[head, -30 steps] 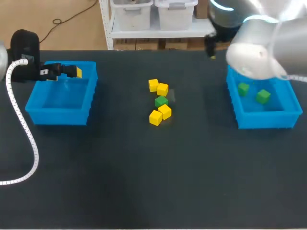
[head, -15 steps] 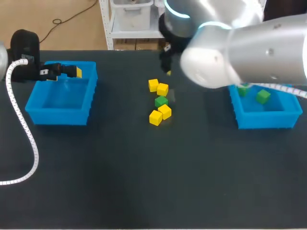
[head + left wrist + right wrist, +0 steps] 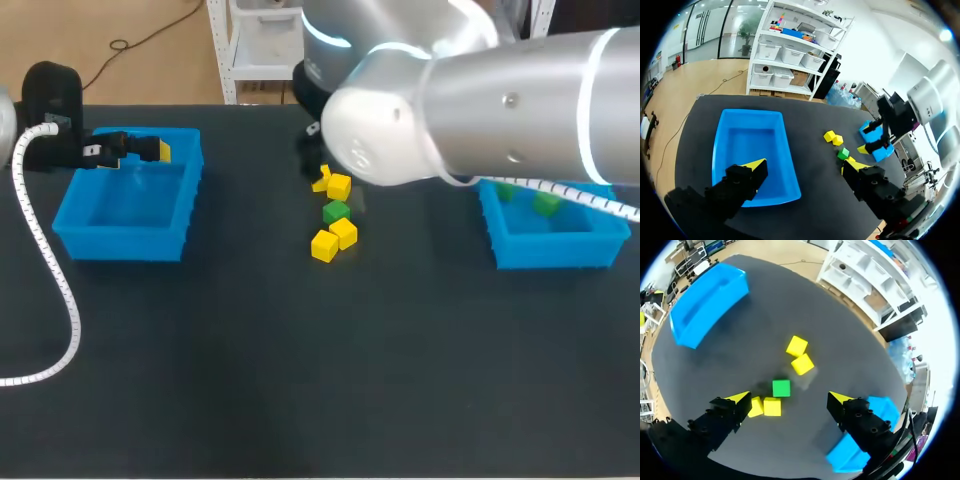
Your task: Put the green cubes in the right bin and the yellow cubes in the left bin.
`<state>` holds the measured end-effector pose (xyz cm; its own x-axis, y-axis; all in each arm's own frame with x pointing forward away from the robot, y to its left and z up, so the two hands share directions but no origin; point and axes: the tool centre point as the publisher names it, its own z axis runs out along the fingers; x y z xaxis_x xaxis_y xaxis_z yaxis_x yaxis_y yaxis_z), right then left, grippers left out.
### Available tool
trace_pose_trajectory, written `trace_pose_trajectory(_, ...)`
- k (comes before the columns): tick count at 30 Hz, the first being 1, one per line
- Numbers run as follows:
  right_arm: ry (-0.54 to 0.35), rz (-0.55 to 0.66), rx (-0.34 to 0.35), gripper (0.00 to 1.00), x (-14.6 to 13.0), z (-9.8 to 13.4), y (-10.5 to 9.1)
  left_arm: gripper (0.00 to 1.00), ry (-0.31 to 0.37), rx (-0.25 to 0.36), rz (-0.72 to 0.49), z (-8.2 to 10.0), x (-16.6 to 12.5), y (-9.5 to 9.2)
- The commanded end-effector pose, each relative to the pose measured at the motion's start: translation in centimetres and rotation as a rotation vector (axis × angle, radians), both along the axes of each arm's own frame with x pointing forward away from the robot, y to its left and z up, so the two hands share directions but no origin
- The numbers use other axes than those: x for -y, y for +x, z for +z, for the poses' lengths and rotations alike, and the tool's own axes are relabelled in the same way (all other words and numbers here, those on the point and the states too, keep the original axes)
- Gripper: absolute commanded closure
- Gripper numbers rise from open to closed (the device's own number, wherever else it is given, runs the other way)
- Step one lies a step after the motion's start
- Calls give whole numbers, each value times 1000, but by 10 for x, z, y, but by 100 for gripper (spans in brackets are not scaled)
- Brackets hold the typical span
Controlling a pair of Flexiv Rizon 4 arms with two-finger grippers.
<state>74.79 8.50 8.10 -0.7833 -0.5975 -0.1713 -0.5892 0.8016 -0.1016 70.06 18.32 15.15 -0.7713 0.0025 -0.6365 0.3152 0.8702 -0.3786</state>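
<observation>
The one green cube (image 3: 781,388) not yet binned sits on the table (image 3: 250,380) in the middle of the loose cluster. In the right wrist view it lies between the spread fingers of our right gripper (image 3: 790,400), just ahead of the line joining their yellow tips and a little nearer the finger on the left bin's side. Those fingers stand wide apart and hold nothing.

The cube has no long axis. Its side faces look roughly square to the two fingers, so we judge that a straight descent and a squeeze would suit, with little turning of the wrist.

Crowding is our worry: two yellow cubes (image 3: 772,406) touch each other just beside that nearer fingertip, close to the green one, and two more (image 3: 803,364) lie farther ahead.

Our left gripper (image 3: 804,166) hangs open and unladen above the left bin (image 3: 747,150), well apart from the cluster, so our right arm is plainly the nearer. The right bin (image 3: 550,250) already holds green cubes (image 3: 545,203).
</observation>
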Motion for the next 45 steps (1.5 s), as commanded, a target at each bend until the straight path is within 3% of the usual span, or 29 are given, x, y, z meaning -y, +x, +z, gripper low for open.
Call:
trace_pose_trajectory(1, -9, -17, -10, 0, -4, -7, -3, 0, -6, 6, -3, -1, -1, -1)
trace_pose_trajectory(9, -9, -50, -64, 0, -2, -37, -2, 0, -6, 6, -3, -1, -1, -1)
trace_pose_trajectory(16, -3, -67, -156, 0, 1, -70, 5, 0, -6, 6, -3, -1, -1, -1)
trace_pose_trajectory(28, -5, -54, -148, 0, -3, -75, 19, 0, -6, 6, -3, -1, -1, -1)
trace_pose_trajectory(45, -8, -82, -177, 0, 4, -92, 12, 0, -6, 6, -3, -1, -1, -1)
